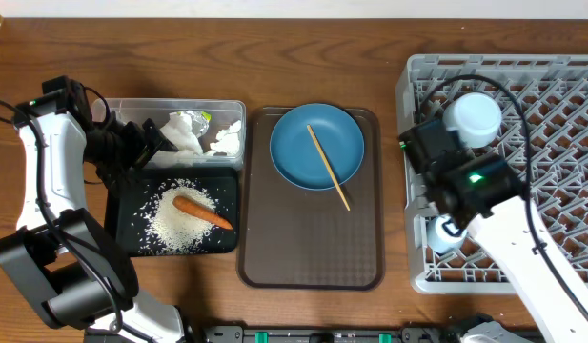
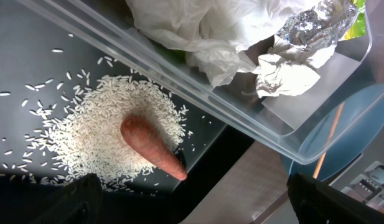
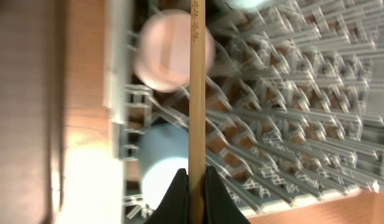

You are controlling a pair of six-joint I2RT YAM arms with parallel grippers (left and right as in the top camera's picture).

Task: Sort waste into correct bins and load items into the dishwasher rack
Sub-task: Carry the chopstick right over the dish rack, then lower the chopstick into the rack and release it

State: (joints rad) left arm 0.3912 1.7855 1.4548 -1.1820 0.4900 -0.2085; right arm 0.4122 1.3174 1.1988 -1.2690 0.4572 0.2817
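**Right claw over rack with one chopstick; left claw open over waste bins**

Left gripper (image 2: 195, 194): jaws spread wide, nothing between them. It hangs over the seam where the clear tub (image 1: 179, 103) meets the black tray (image 2: 30, 56), near the table's left edge.

Clear tub: sits toward the far-left corner. It contains crumpled white napkins (image 2: 198, 31) and a wad of foil (image 2: 316, 22).

Black tray: just in front of the tub, touching it along one long side. A heap of rice (image 2: 98, 124) lies on it, with stray grains scattered around. The carrot (image 2: 151, 146) lies on top of the heap.

Right gripper (image 3: 196, 182): clenched on a wooden chopstick (image 3: 196, 93), which runs straight out from the fingertips. It is over the left side of the dishwasher rack (image 1: 560, 95), which fills the table's right edge. Cannot tell whether the stick's far end touches the rack.

In the rack along its left wall are a pink cup (image 3: 163, 59) and a light blue cup (image 3: 160, 165). They lie close together.

Table centre: brown serving tray (image 1: 313, 248) carrying a blue plate (image 1: 303, 133). The second chopstick (image 1: 328, 167) rests across the plate, and its near end hangs past the rim onto the tray.
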